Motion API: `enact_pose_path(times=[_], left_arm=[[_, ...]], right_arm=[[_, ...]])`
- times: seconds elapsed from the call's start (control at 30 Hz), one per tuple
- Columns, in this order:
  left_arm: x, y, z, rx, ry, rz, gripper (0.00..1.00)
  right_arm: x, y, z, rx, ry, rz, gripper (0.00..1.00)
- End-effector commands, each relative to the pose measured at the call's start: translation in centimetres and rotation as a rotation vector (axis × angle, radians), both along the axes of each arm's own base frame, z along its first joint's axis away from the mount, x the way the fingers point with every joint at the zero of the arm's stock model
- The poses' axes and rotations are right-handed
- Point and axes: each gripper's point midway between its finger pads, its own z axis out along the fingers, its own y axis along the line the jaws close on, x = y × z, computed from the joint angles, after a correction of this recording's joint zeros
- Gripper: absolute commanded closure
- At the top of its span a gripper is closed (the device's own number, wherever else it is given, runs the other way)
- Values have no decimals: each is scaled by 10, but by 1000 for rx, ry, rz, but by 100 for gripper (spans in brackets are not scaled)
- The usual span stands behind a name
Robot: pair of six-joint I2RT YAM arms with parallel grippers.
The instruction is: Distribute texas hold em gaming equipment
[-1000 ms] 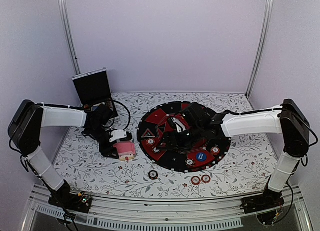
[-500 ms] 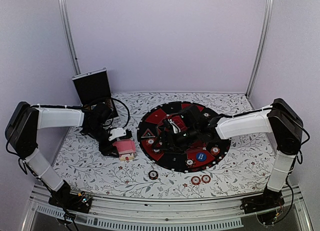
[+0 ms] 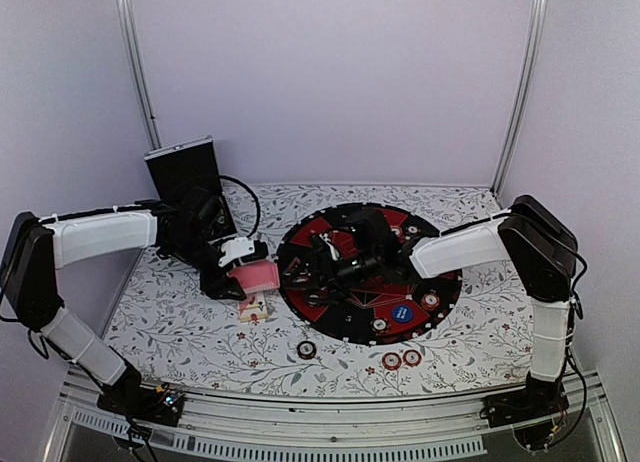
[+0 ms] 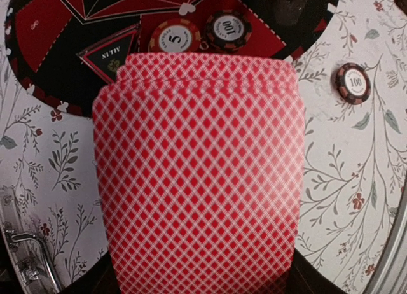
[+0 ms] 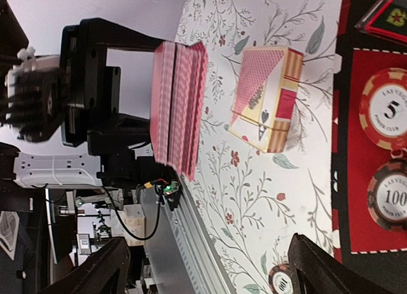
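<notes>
My left gripper [image 3: 247, 273] is shut on a thick deck of pink-backed playing cards [image 3: 260, 275], held just above the floral table beside the round black-and-red mat [image 3: 345, 332]. The deck [image 4: 197, 179] fills the left wrist view and hides the fingers. My right gripper [image 3: 325, 262] stands open over the mat's left part, facing the deck [image 5: 178, 109], with nothing between its fingers [image 5: 102, 268]. A "5" chip [image 4: 175, 36] and a "100" chip [image 4: 227, 30] lie on the mat's edge. The blue button [image 3: 403, 312] lies on the mat's near side.
A small card box [image 3: 253, 308] lies on the table under the deck. Loose chips lie near the front edge: one [image 3: 306, 349] and a pair [image 3: 400, 359]. The black case [image 3: 188, 174] stands open at the back left. More chips [image 3: 430, 300] sit on the mat.
My left gripper has lifted the deck off the card box and carried it toward the mat. My right gripper has moved left across the mat toward the deck.
</notes>
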Motion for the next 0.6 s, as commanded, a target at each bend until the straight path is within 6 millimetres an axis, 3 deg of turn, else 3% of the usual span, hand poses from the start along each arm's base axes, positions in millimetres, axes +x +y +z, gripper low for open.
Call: enact_pose_path(times=[0.0, 0.57], left_arm=[[-7, -16, 21, -56, -9, -30, 65], [-8, -27, 28, -50, -27, -55, 67]], right_arm=[[9, 21, 22, 132, 24, 32, 10], [23, 52, 17, 218, 127, 45, 17]])
